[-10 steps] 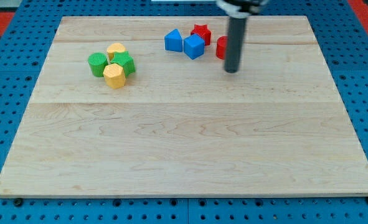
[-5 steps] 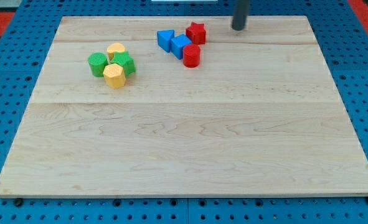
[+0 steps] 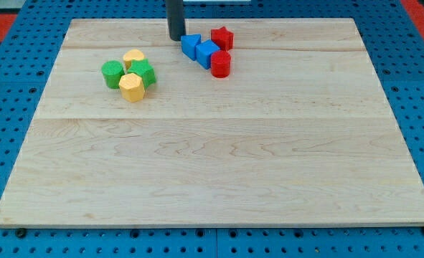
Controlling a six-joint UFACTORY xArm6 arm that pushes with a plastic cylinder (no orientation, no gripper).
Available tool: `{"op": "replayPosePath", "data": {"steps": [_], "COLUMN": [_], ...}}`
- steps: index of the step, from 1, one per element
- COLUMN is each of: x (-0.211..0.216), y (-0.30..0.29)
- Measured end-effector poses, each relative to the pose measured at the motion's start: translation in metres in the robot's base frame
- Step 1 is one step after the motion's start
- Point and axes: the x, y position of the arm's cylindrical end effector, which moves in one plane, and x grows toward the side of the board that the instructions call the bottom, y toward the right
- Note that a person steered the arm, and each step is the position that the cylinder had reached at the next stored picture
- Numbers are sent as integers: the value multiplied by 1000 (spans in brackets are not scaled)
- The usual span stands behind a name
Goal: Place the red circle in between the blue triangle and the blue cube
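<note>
Only a small part of the robot is visible. It is a straight rod, dark grey to almost black, with a round cross-section like a cylinder. Its surface looks smooth and matte, and one side shows a slightly lighter vertical band where the light falls on it. The rod is cut by the view's top edge. My tip [image 3: 176, 37] is a flat, blunt end, the same width as the rod.
</note>
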Motion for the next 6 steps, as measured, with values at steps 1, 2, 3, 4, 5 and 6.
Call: {"op": "replayPosePath", "data": {"steps": [1, 2, 3, 4, 5, 6], "x": [20, 19, 19, 19, 19, 23], "y": [7, 7, 6, 4, 4, -1]}}
